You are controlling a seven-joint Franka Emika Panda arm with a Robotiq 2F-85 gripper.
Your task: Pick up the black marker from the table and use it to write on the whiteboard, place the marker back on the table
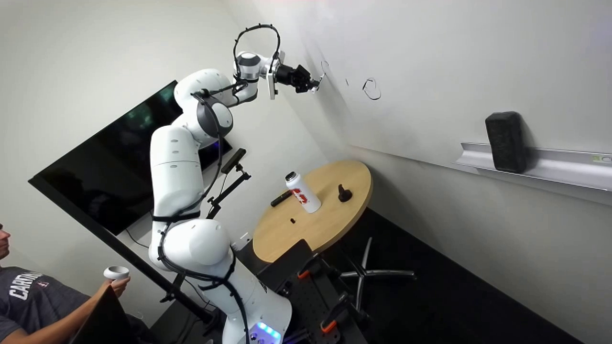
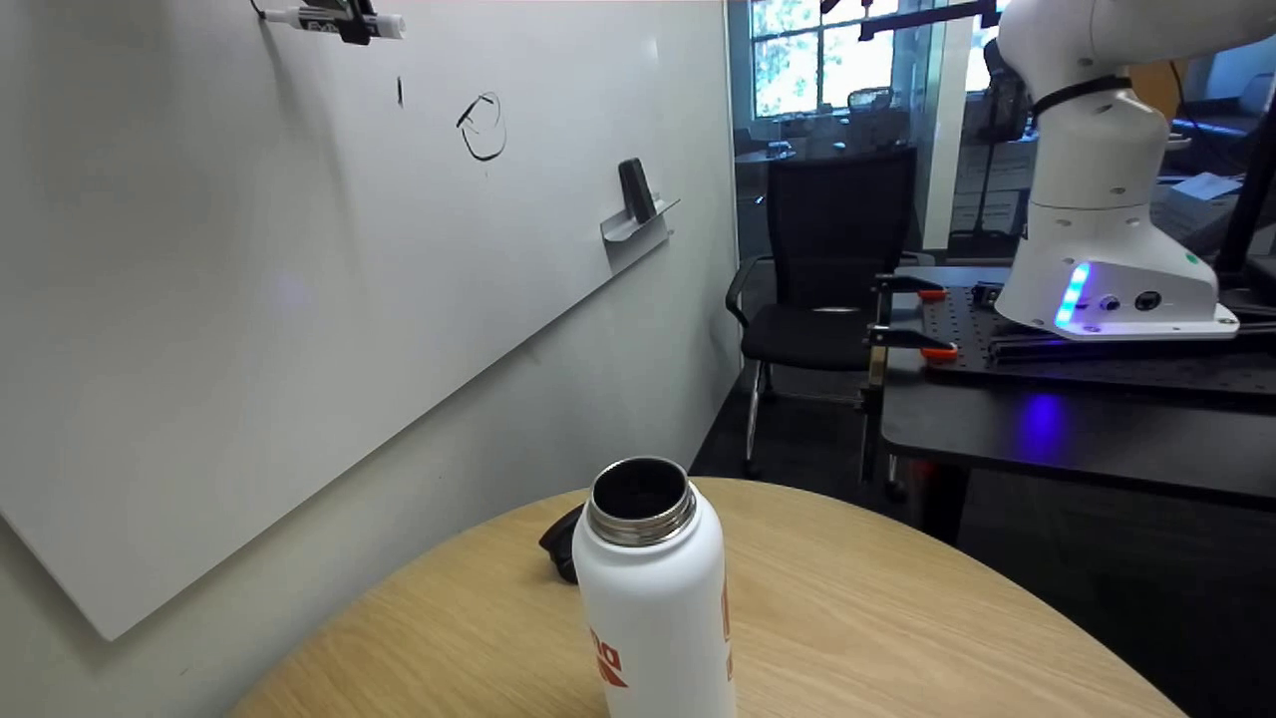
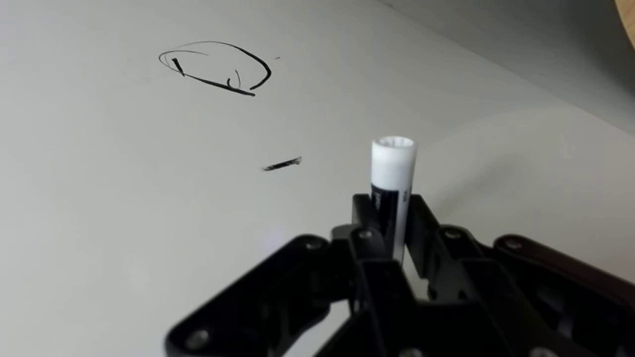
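Wrist view: gripper pinching the marker, a finger on each side of the barrel, white end sticking out toward the top of frame. Marker is off the round table and up at the whiteboard; in an exterior view its tip end meets a thin dark line there, can't confirm real contact. Whiteboard also carries a broken black loop and a short dash between loop and marker. Arm reaches up, gripper well above the table. On the table: white bottle with red print, upright, mouth open; black lid-like piece near it; dark elongated object just beside it; small dark bit lying apart. Dark block stands on the grey ledge. Black glossy panel behind the arm. Person at frame edge holds a white ring-shaped device.
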